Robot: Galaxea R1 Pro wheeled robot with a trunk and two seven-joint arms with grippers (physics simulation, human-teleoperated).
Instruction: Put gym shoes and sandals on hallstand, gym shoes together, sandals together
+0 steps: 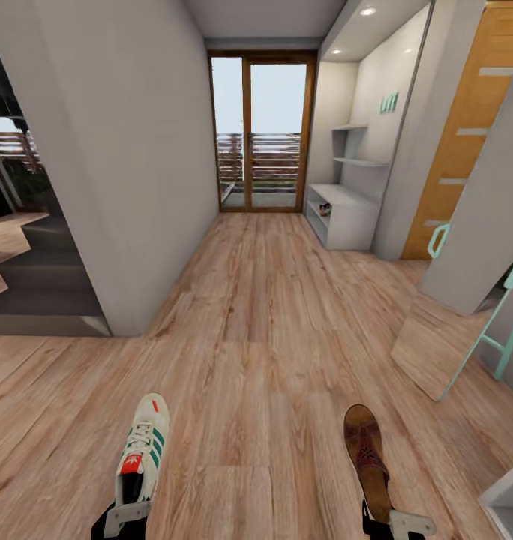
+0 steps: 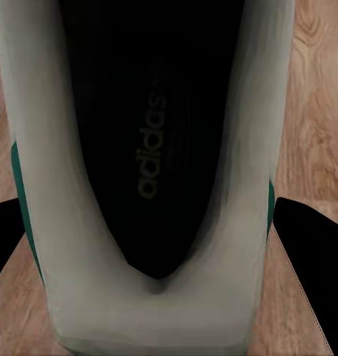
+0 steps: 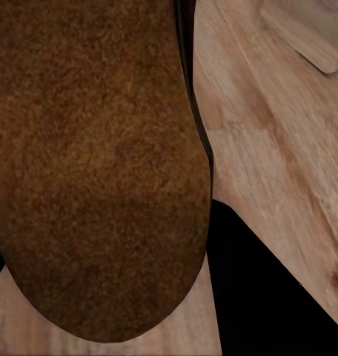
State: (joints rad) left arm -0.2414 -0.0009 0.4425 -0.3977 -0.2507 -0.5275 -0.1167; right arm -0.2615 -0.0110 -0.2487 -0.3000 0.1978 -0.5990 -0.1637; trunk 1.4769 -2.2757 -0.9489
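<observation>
A white gym shoe with green stripes and a red tongue patch hangs above the corridor floor, heel in my left gripper, which is shut on it. The left wrist view looks into that gym shoe, its heel between black fingers. My right gripper is shut on the heel of a brown sandal. In the right wrist view the sandal's brown footbed lies beside one black finger. The grey hallstand stands far down the corridor on the right, with a small white and red item on a lower shelf.
A grey wall block bounds the corridor at left, with dark steps beside it. Glass doors close the far end. At right are a wooden door, a leaning mirrored panel and a teal frame.
</observation>
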